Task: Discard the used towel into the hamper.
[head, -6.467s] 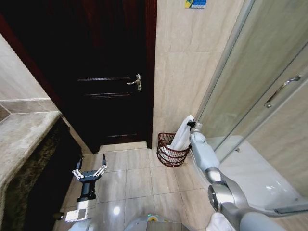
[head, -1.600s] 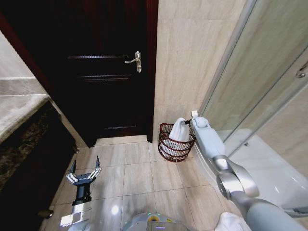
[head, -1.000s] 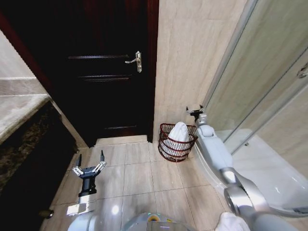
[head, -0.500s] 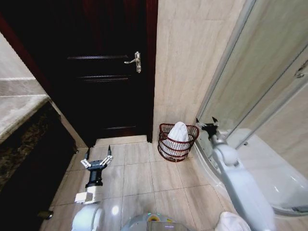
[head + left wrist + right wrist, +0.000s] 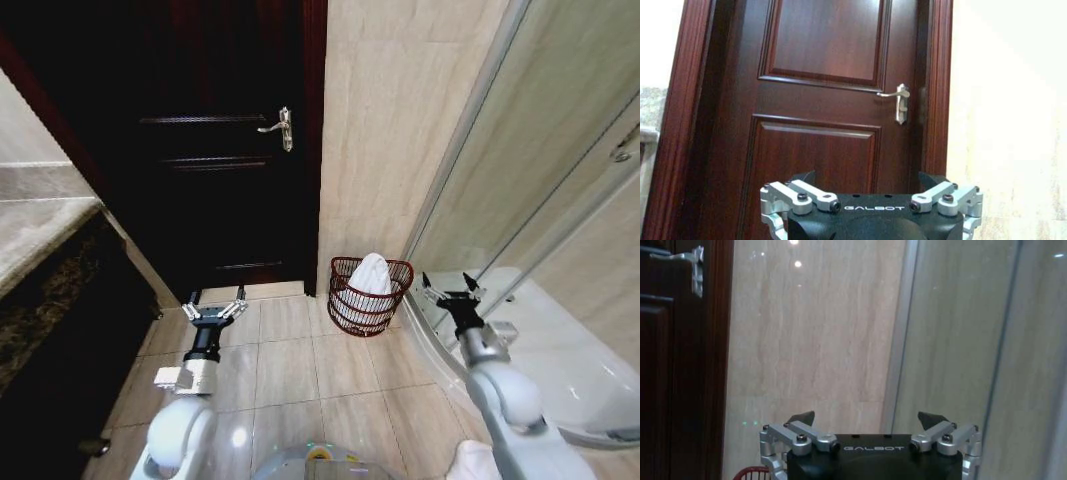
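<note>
Now one white towel (image 5: 371, 274) is seen heaped inside the one hamper (image 5: 366, 297), which stands on the floor against the tiled wall beside the door (image 5: 215, 150). Two grippers are counted, both spread and empty: the right gripper (image 5: 446, 287), drawn back from above the hamper, and the left gripper (image 5: 213, 307), shifted nearer the door. A rim sliver of the hamper is caught by the right wrist view.

- Dark reddish-brown hamper (image 5: 365, 298) of open wire bars.
- White towel (image 5: 371, 274) inside the hamper.
- Deep mahogany-red door (image 5: 225, 150) with a silver handle (image 5: 276, 127).
- Beige wall tiles (image 5: 385, 130) with faint streaks.
- Light beige floor (image 5: 290, 365), thin grey joints.
- Black and silver left claw (image 5: 213, 309) and right claw (image 5: 449, 288).
</note>
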Motion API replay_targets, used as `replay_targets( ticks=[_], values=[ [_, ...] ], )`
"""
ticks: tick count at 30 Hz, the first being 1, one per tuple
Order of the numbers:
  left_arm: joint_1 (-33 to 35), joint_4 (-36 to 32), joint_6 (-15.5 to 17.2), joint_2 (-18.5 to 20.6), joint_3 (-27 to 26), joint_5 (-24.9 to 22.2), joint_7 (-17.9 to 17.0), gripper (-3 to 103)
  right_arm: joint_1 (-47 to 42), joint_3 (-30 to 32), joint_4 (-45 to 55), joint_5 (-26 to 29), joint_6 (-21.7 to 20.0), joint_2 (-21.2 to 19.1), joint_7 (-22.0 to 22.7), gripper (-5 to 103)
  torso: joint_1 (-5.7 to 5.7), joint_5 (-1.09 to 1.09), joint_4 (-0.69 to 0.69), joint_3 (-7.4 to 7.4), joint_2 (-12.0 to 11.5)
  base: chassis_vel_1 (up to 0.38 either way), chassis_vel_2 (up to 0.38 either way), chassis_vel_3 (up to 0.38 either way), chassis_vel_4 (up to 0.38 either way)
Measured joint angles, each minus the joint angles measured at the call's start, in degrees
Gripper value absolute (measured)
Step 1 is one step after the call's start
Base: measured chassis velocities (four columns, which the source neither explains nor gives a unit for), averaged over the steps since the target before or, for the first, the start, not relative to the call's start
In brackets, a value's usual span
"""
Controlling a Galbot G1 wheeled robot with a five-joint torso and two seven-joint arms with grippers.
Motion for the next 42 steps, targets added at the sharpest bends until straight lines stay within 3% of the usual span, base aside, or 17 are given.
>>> replay_targets(
  ticks=[6, 10, 17, 29, 42],
  values=[
    [-2.0, 1.9, -1.1, -1.7, 0.0, -3.7, 2.0, 100, -6.7, 0.2, 6.8, -3.4, 0.3, 4.7, -0.1, 100, 0.0, -0.01, -0.01, 0.0, 0.0, 0.0, 0.0, 0.0, 0.0],
    [-6.2, 6.5, -1.4, -0.3, 0.2, -4.9, 3.3, 100, -6.8, -0.8, 6.8, -6.7, 1.5, 6.4, -0.2, 100, 0.0, 0.0, -0.01, 0.01, 0.0, 0.0, 0.0, 0.0, 0.0],
    [-8.8, 8.3, -1.6, -0.5, 0.7, -5.2, 4.5, 100, -7.1, -2.4, 6.3, -7.9, 2.8, 8.2, -0.2, 100, 0.01, 0.01, -0.01, 0.01, 0.0, 0.0, 0.0, 0.0, 0.0],
    [-9.8, 8.5, -1.5, -0.9, 1.7, -4.8, 5.0, 100, -4.9, -1.6, 4.6, -7.3, 3.4, 8.7, -0.4, 100, 0.0, 0.01, -0.01, 0.01, 0.0, 0.0, 0.0, 0.0, 0.0],
    [-9.4, 9.3, -3.5, -0.7, 1.7, -5.2, 5.2, 100, -4.5, -3.3, 2.6, -9.2, 4.8, 10.1, -0.7, 100, 0.0, 0.01, -0.01, 0.01, 0.0, -0.007, 0.011, 0.01, -0.019]
  ],
)
